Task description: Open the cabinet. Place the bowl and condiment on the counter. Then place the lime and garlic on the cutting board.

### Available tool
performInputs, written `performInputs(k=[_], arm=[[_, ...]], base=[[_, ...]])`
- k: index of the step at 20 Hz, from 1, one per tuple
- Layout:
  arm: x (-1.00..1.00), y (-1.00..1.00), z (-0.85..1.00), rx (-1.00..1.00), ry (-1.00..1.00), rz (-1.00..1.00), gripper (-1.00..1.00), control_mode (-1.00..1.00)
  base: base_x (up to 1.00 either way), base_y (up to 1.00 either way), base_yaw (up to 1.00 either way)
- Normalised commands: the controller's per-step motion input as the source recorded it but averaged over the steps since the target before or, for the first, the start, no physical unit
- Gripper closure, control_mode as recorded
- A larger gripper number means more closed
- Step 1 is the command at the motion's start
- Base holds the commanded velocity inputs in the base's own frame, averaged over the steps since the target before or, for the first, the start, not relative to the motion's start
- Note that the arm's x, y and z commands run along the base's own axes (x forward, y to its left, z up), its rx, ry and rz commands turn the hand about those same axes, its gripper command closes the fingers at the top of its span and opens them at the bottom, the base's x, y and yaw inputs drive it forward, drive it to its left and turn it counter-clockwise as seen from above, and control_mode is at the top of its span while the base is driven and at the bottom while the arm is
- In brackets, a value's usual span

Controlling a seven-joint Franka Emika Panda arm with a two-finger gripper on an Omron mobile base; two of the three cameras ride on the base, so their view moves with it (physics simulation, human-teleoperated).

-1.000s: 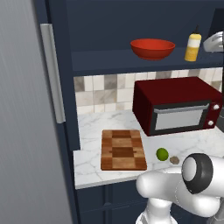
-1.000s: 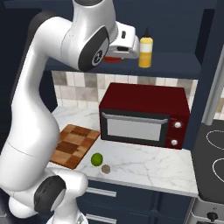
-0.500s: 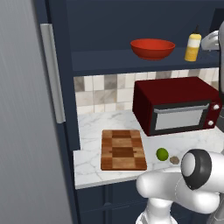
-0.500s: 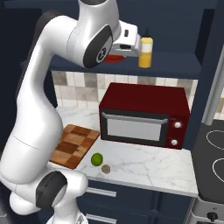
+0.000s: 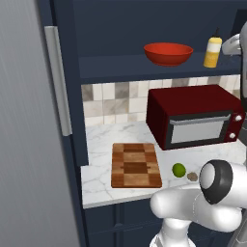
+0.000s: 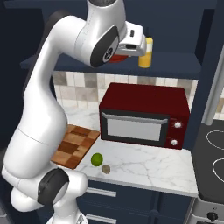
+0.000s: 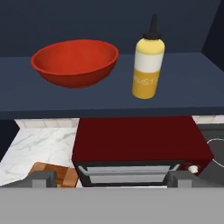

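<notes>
The cabinet (image 5: 29, 120) stands open, its two doors swung to either side. On its shelf sit the red bowl (image 7: 75, 62) and, to its right, the yellow condiment (image 7: 148, 65). My gripper (image 7: 111, 179) hovers in front of the shelf at shelf height, open, with nothing between its fingers and clear of both. From the right base view the gripper (image 6: 139, 43) hides most of the bowl, and the condiment (image 6: 145, 52) stands just past it. Down on the counter (image 5: 101, 144) the lime (image 5: 179, 170) and garlic (image 5: 192, 176) lie right of the cutting board (image 5: 135, 165).
A dark red microwave (image 5: 193, 120) stands on the counter under the shelf, right of the board. The left door's long silver handle (image 5: 59, 82) hangs at the left. A stove top (image 6: 214, 153) adjoins the counter on the right.
The hand has crept slightly closer to the shelf, and the arm's elbow has risen. Bowl, condiment, lime and garlic lie where they were.
</notes>
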Motion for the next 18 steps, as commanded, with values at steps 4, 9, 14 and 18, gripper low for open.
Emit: performInputs(k=[4,9,14,18], arm=[[0.17,-0.05,-0.05,0.00,0.00,0.00,-1.00,-1.00],[0.16,-0.07,-0.07,0.00,0.00,0.00,-1.00,-1.00],[0.18,-0.04,-0.05,0.01,0.00,0.00,-1.00,-1.00],[0.18,0.00,0.00,0.03,0.00,0.00,-1.00,-1.00]], base=[[0.00,0.00,0.00],[0.00,0.00,0.00],[0.00,0.00,0.00],[0.00,0.00,0.00]])
